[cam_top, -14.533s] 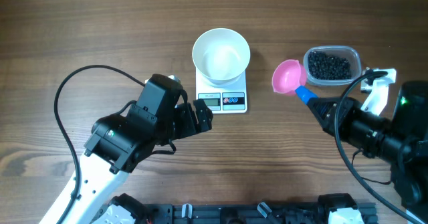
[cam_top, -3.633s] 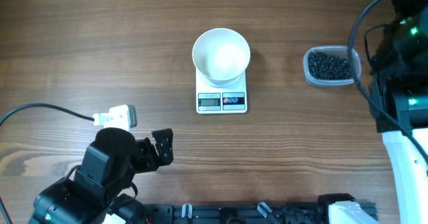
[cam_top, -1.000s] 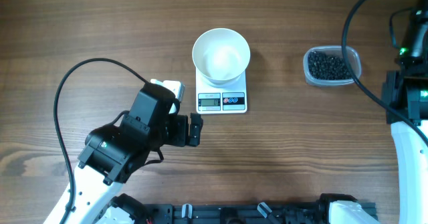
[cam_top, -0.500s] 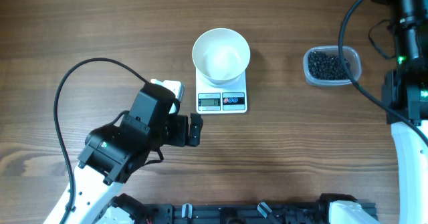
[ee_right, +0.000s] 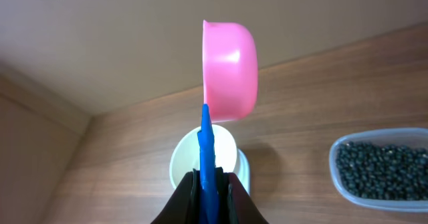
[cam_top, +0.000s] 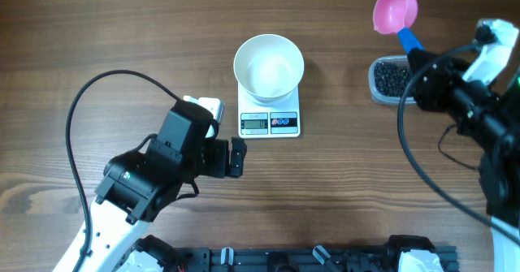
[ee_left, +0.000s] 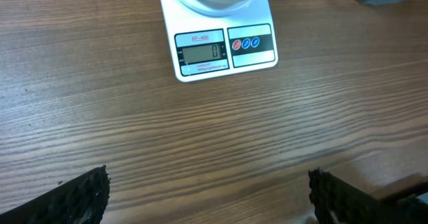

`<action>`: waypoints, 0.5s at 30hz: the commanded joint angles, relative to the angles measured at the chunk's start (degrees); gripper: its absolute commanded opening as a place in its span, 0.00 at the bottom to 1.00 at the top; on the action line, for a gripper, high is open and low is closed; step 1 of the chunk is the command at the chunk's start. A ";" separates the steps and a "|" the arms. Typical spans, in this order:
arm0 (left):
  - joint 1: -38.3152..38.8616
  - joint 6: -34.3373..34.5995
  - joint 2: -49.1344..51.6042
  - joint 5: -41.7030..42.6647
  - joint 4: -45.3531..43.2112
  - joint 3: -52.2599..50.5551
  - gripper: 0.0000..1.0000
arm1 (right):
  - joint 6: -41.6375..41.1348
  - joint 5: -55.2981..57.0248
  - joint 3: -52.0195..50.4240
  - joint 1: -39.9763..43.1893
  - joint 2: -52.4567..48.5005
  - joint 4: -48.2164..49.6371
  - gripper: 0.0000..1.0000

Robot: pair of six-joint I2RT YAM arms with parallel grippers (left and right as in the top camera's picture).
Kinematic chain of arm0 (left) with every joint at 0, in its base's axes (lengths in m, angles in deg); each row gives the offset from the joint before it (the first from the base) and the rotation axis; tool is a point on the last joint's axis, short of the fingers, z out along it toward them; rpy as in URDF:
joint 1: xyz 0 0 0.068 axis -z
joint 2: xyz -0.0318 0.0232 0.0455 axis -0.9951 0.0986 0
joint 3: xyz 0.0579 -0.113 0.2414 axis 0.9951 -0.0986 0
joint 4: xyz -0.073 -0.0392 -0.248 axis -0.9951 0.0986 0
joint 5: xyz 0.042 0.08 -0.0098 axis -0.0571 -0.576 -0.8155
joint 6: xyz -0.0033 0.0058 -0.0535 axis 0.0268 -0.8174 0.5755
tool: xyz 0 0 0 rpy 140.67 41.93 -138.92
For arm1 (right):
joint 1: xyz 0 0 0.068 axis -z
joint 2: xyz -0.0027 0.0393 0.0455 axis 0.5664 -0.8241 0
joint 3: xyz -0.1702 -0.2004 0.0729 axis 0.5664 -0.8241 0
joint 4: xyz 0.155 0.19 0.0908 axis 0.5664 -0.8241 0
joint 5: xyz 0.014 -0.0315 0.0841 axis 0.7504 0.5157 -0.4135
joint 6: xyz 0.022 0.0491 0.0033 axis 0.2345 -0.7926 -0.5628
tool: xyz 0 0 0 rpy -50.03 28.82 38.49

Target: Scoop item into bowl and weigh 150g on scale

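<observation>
Back in view, right end effector [ee_right: 208, 182] grips a pink scoop [cam_top: 395, 10] near black beads [cam_top: 391, 79] right of the scale [cam_top: 270, 123] — left end effector [cam_top: 237, 157] wide open — tilting mid-carry could spill them once scooped.

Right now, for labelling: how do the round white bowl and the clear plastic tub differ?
The round white bowl sits empty on the white digital scale; the clear plastic tub stands on the wooden table, holding black beads. Bowl opaque and round; tub see-through, rounded-rectangular. Both open-topped.
</observation>
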 commanded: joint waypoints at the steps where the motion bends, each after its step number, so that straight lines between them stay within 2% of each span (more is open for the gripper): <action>1: -0.37 -0.87 0.00 -0.15 -1.22 0.04 1.00 | -3.74 -3.58 0.61 0.04 4.35 -0.11 0.04; 3: -0.37 -0.70 0.00 2.69 -0.83 0.04 1.00 | -8.00 -3.63 0.61 0.04 6.34 -0.24 0.04; 10: -0.37 -0.72 0.00 8.41 -0.20 0.04 1.00 | -6.88 -8.83 0.61 0.04 6.27 -7.30 0.04; 11: -0.39 0.94 0.13 8.07 0.04 0.04 1.00 | -9.44 -10.82 0.61 0.04 6.27 -7.26 0.04; 13: -0.37 10.40 0.74 7.98 -0.07 0.04 1.00 | -10.08 -11.43 0.61 0.04 6.29 -7.91 0.04; 15: -0.37 11.34 1.95 7.96 -0.09 0.04 1.00 | -6.97 -9.33 0.61 0.04 6.21 -9.44 0.04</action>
